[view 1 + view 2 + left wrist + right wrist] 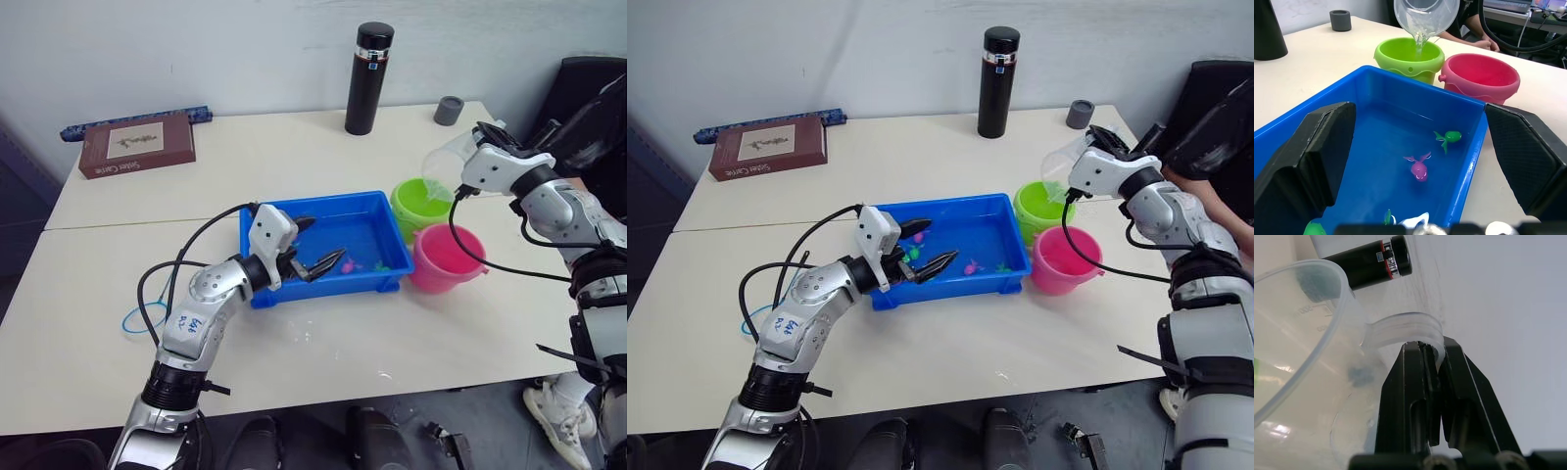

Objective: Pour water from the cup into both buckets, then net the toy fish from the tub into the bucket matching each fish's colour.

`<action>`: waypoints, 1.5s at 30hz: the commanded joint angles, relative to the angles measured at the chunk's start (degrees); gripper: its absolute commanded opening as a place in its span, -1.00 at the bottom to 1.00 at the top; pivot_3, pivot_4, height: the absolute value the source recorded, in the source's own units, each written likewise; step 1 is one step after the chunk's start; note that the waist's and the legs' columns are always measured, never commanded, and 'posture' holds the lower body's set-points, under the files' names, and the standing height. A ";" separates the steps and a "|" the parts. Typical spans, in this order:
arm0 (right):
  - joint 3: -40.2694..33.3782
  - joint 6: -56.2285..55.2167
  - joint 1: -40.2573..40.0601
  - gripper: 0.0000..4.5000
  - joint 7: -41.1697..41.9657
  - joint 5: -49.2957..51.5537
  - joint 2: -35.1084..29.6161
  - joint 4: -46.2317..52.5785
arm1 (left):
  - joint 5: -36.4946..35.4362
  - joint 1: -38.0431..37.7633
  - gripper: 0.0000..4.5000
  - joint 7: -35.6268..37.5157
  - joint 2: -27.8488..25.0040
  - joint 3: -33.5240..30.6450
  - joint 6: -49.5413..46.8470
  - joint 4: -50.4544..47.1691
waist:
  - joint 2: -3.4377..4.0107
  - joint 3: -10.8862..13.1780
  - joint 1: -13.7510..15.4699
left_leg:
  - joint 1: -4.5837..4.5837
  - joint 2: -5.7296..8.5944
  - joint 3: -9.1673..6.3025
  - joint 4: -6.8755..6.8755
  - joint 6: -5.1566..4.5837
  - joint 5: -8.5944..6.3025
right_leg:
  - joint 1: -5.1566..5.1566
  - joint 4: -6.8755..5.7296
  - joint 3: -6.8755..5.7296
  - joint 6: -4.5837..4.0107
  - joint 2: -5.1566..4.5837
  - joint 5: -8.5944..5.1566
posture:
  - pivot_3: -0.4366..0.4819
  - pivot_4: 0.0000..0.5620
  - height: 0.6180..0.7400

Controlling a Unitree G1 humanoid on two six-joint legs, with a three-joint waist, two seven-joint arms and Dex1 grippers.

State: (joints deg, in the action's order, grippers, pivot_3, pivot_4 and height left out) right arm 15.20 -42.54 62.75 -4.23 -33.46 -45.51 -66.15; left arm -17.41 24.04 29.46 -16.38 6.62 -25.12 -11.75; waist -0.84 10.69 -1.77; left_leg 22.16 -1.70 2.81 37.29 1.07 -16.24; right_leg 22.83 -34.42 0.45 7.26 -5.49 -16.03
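Cup [1426, 14] is tipped over the green bucket [1409, 58], a thin stream of water running from its lip into the bucket's mouth. Right gripper [1434, 363] clamped tight on the cup's handle [1405, 328], both black fingers pinching the clear loop.

Nearest the robot: blue hoop-shaped net [140, 317] lying on the surface at about 9 o'clock from the left arm. Left gripper [312, 247] next, spread wide, hanging over the near-left end of the tub [257, 213]; nothing between its fingers.

Tub sits mid-surface, shallow water inside. Pink fish [1419, 168] and green fish [1449, 137] float near its right end, just apart from each other. More small fish bits close under the left gripper, too hidden to tell colours fully.

Pink bucket [447, 258] stands touching or just beside the tub's right end, at roughly 3 o'clock from it. Green bucket just behind the pink one, at about 1 o'clock from the tub.

Farther back: brown book [137, 147] at 11 o'clock near the wall edge, a blue patterned strip [137, 120] behind it. Black flask [368, 78] upright at 12 o'clock; small grey cap [449, 110] to its right.
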 commanded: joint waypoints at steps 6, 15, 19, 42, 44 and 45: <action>1.04 -1.38 2.96 -0.97 -4.10 -2.26 -2.25 -0.09 | 0.16 -0.53 1.00 -0.31 0.28 -0.21 0.66 -3.03 | 0.00 0.00 0.00 | 0.00 0.00 0.00 -0.01 0.01 0.00 | 0.00 0.00 0.00 0.00 0.00 0.00 | -0.05 -0.47 1.00; 3.82 -2.14 4.18 -0.97 -9.23 -6.39 -3.00 0.01 | 0.25 -0.79 1.00 -0.51 0.30 -0.19 0.67 -3.28 | 0.00 0.00 0.02 | 0.00 0.00 0.00 0.00 0.01 0.01 | 0.00 0.00 0.00 0.00 0.00 0.00 | -0.05 -0.47 1.00; 4.73 -2.54 4.49 -0.97 -10.77 -7.40 -3.17 -0.16 | 0.22 -0.75 1.00 -0.64 0.32 -0.19 0.66 -3.27 | 0.00 0.00 0.01 | 0.00 0.00 0.00 0.00 0.01 0.01 | 0.00 0.00 0.00 0.00 0.00 0.00 | -0.05 -0.47 1.00; -26.06 26.76 2.51 -0.97 27.57 33.82 3.76 -1.18 | 0.28 0.73 1.00 -0.39 0.96 0.08 0.93 -1.55 | 0.00 0.00 0.17 | 0.01 -0.01 0.01 0.00 -0.01 0.00 | -0.01 -0.02 0.00 0.03 0.00 0.02 | -0.05 -0.47 1.00; -30.23 34.07 0.94 -0.97 30.68 39.32 4.10 1.76 | 0.27 1.20 1.00 -0.12 1.16 0.24 0.98 -1.10 | 0.00 0.00 0.19 | 0.01 -0.01 0.01 0.00 -0.02 0.00 | -0.01 -0.03 0.00 0.03 0.00 0.02 | -0.05 -0.47 1.00; -31.85 37.14 -0.39 -0.97 31.31 41.45 4.18 3.74 | 0.26 1.42 1.00 0.02 1.27 0.32 0.99 -0.88 | 0.00 0.00 0.22 | 0.02 -0.02 0.01 0.00 -0.02 0.00 | -0.01 -0.03 -0.01 0.03 0.01 0.02 | -0.05 -0.47 1.00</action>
State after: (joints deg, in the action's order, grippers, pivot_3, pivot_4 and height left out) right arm -13.11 -9.99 63.19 25.35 3.11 -40.87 -66.49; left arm -17.23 24.64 29.06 -15.44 6.89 -25.08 -12.34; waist -0.84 10.69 -1.55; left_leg 22.18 -1.72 2.82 37.29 1.05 -16.24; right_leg 22.82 -34.45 0.44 7.29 -5.48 -16.01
